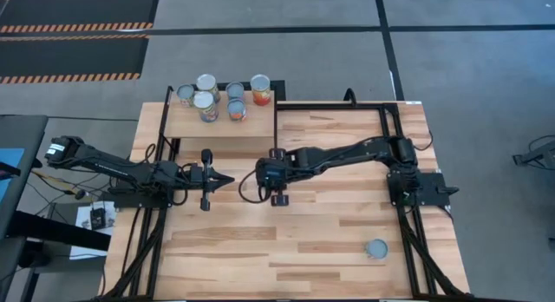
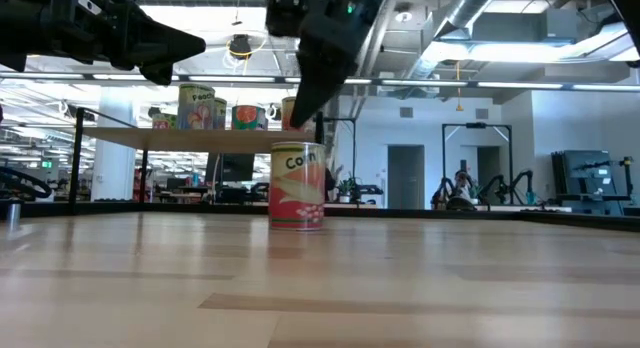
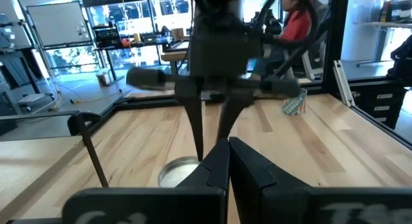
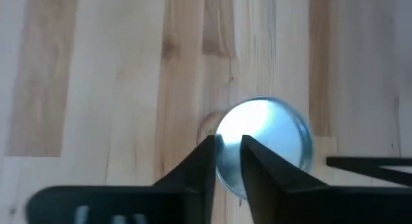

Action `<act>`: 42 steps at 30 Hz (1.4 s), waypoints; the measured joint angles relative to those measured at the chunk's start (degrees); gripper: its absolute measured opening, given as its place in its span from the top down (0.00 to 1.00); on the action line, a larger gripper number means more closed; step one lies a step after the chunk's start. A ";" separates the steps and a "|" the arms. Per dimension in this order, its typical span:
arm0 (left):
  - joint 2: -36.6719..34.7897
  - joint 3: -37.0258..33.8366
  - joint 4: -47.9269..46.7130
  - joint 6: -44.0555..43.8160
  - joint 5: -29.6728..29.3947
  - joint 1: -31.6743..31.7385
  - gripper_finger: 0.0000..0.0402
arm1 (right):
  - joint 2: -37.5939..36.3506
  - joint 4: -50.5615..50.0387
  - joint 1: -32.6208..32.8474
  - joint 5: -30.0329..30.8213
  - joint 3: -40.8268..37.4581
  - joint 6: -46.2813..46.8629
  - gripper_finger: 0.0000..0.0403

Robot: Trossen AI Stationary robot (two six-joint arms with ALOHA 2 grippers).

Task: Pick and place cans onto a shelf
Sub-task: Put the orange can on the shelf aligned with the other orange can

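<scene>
A corn can [image 2: 297, 185] with a red and yellow label stands upright on its base on the table; its silver top [image 4: 264, 140] shows in the right wrist view. My right gripper [image 2: 300, 123] hangs just above that top, slanting down, slightly open [image 4: 228, 153], with nothing between the fingers. In the high view it [image 1: 251, 180] covers the can. Several cans [image 1: 217, 98] stand on the pale wooden shelf [image 1: 260, 124] at the far left. My left gripper [image 1: 227, 179] is shut and level, pointing at the right gripper.
One more can [image 1: 376, 249] stands alone near the table's near right corner. Black frame rails [image 1: 386, 128] run along the table's sides and past the shelf's right end. In the left wrist view a person sits beyond the table.
</scene>
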 joint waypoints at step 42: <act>0.00 0.00 -0.55 -0.22 0.04 0.00 1.00 | 1.11 -1.00 0.51 1.16 -2.25 -4.31 0.62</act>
